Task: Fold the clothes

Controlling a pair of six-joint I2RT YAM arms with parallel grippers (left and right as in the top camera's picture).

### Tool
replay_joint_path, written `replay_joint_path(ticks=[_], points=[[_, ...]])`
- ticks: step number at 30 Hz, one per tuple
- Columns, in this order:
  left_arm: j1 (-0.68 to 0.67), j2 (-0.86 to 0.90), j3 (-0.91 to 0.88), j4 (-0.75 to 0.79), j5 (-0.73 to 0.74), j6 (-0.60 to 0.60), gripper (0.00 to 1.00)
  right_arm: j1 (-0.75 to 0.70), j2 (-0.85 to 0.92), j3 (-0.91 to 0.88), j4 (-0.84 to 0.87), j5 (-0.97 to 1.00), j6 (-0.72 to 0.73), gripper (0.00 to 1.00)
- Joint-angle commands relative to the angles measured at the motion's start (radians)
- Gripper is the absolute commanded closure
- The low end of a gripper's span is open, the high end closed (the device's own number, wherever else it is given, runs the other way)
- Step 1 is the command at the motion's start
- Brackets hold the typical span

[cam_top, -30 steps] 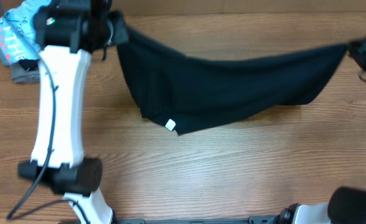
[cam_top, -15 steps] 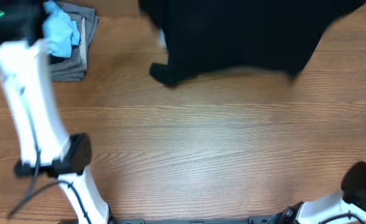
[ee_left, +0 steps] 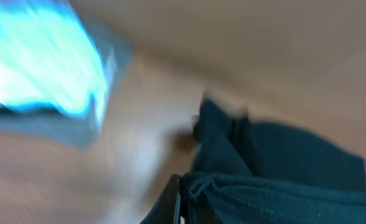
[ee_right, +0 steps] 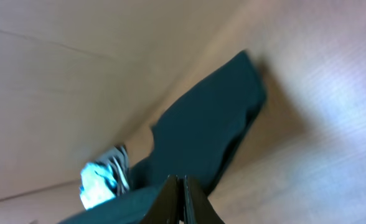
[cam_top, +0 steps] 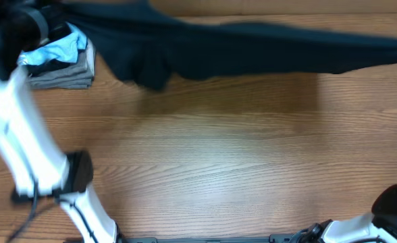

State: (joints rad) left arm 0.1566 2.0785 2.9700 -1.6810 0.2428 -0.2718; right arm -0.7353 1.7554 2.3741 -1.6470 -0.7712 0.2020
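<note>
Stretched long and flat now: dark soft cloth (cam_top: 252, 47), right of grey-and-blue folded clothes pile (cam_top: 60, 64). left gripper (ee_left: 180, 193), right gripper (ee_right: 180, 190) both pinched tight on cloth.

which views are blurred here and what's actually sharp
Overhead: the dark garment and left arm are motion-smeared, while the table grain is sharp. Left wrist: heavily blurred, the blue clothes pile just a glow. Right wrist: soft throughout, with the garment casting a diffuse shadow.
</note>
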Motion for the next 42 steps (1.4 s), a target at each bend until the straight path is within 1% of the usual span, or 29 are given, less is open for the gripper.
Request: replay_joint_path(ticks=[1,5,9,12,15,17,20,24,29,33,36,38,39,42], points=[[0.024,0.122,-0.157,-0.009,0.021,0.029,0.96,0.009,0.006,-0.161,-0.011,0.142,-0.147,0.96],[0.019,0.124,-0.348,-0.009,0.017,0.034,0.96,0.029,-0.015,-0.378,0.011,0.141,-0.181,0.96],[0.019,0.081,-0.483,-0.009,0.016,0.035,0.96,0.018,-0.087,-0.624,0.119,0.142,-0.180,0.96],[0.018,-0.016,-0.606,-0.009,0.017,0.051,0.96,-0.019,-0.178,-0.814,0.196,0.142,-0.172,0.96],[0.005,-0.126,-0.727,-0.009,0.021,0.060,0.96,-0.060,-0.261,-0.952,0.255,0.142,-0.172,0.96],[-0.010,-0.196,-0.799,-0.008,0.041,0.070,0.96,-0.090,-0.297,-1.001,0.277,0.143,-0.172,0.96],[-0.050,-0.299,-0.894,0.011,0.073,0.070,0.96,-0.146,-0.327,-1.011,0.293,0.143,-0.155,0.96],[-0.152,-0.417,-1.008,0.021,0.060,0.062,0.96,-0.233,-0.336,-0.989,0.317,0.142,-0.115,0.96],[-0.273,-0.493,-1.169,0.017,0.061,0.019,0.96,-0.292,-0.336,-0.988,0.321,0.157,-0.104,0.96],[-0.338,-0.517,-1.320,0.017,0.057,-0.014,0.96,-0.311,-0.336,-0.988,0.316,0.261,-0.058,0.96],[-0.365,-0.535,-1.417,0.011,-0.023,-0.076,0.96,-0.332,-0.336,-0.988,0.320,0.331,0.009,0.96],[-0.370,-0.556,-1.464,-0.009,-0.108,-0.138,0.96,-0.348,-0.336,-0.988,0.319,0.337,0.016,0.96],[-0.370,-0.571,-1.486,-0.009,-0.129,-0.150,0.96,-0.356,-0.336,-0.988,0.315,0.337,0.016,0.96],[-0.366,-0.629,-1.522,-0.009,-0.127,-0.186,0.96,-0.374,-0.338,-0.988,0.304,0.337,0.016,0.96]])
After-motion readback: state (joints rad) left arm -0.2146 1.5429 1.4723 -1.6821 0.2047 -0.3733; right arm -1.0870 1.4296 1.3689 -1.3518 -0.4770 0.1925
